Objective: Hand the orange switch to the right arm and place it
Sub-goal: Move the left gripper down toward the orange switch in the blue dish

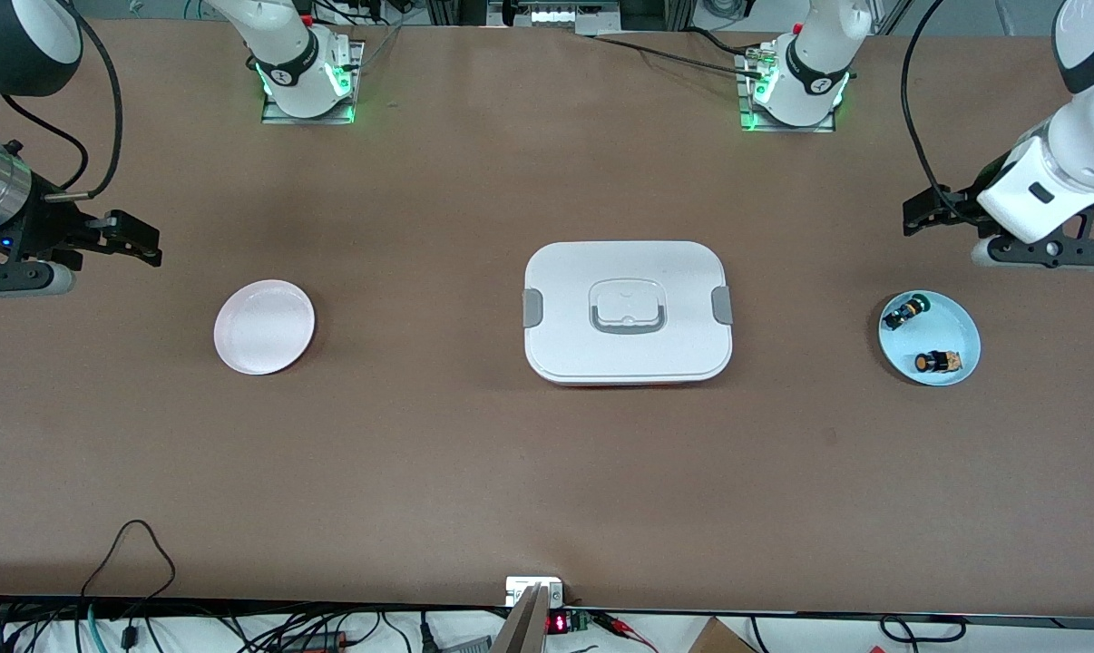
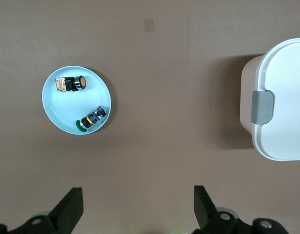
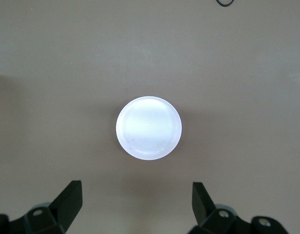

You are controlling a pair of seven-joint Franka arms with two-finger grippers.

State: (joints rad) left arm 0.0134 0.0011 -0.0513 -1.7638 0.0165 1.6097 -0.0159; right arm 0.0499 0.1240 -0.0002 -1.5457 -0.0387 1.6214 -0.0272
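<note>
The orange switch [image 1: 933,363] lay in a pale blue dish [image 1: 960,317] beside a green-capped switch [image 1: 904,312]. The left gripper [image 2: 138,207] and right gripper [image 3: 137,204] hovered, both released, holding nothing.

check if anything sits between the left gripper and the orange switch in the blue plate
Nothing visible does. The left gripper hangs open above the table beside the blue plate. The orange switch lies uncovered in that plate, apart from the green switch, which is farther from the front camera.
</note>
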